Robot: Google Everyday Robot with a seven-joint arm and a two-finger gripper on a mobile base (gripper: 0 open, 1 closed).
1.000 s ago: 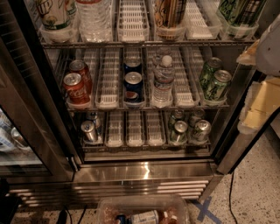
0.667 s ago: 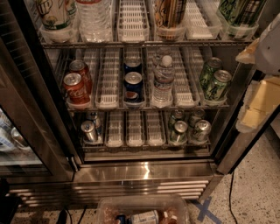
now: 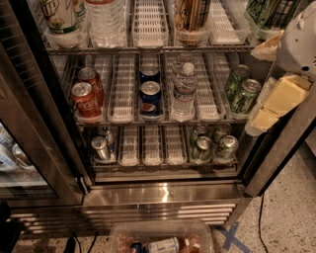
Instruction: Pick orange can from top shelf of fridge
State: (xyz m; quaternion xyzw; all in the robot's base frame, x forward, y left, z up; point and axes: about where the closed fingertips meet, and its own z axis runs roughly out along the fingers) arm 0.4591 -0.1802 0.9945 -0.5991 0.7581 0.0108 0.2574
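The orange can (image 3: pixel 191 14), orange-brown with dark and cream markings, stands in a lane tray on the top shelf (image 3: pixel 148 49) of the fridge (image 3: pixel 163 195), right of centre; its top is cut off by the frame's edge. A white-and-green tall can (image 3: pixel 61 17) and a clear water bottle (image 3: pixel 105 20) stand to its left, with an empty white lane tray (image 3: pixel 149 22) between. My gripper (image 3: pixel 276 104), cream-yellow under a white arm housing (image 3: pixel 300 44), hangs at the right edge outside the shelves, lower than the orange can and apart from it.
The middle shelf holds red cola cans (image 3: pixel 85 99), blue cola cans (image 3: pixel 149 94), a water bottle (image 3: pixel 183 94) and green cans (image 3: pixel 242 91). Small cans stand on the lower shelf (image 3: pixel 212 146). The dark door frame (image 3: pixel 44 123) runs down the left. A plastic bin (image 3: pixel 158 237) sits on the floor.
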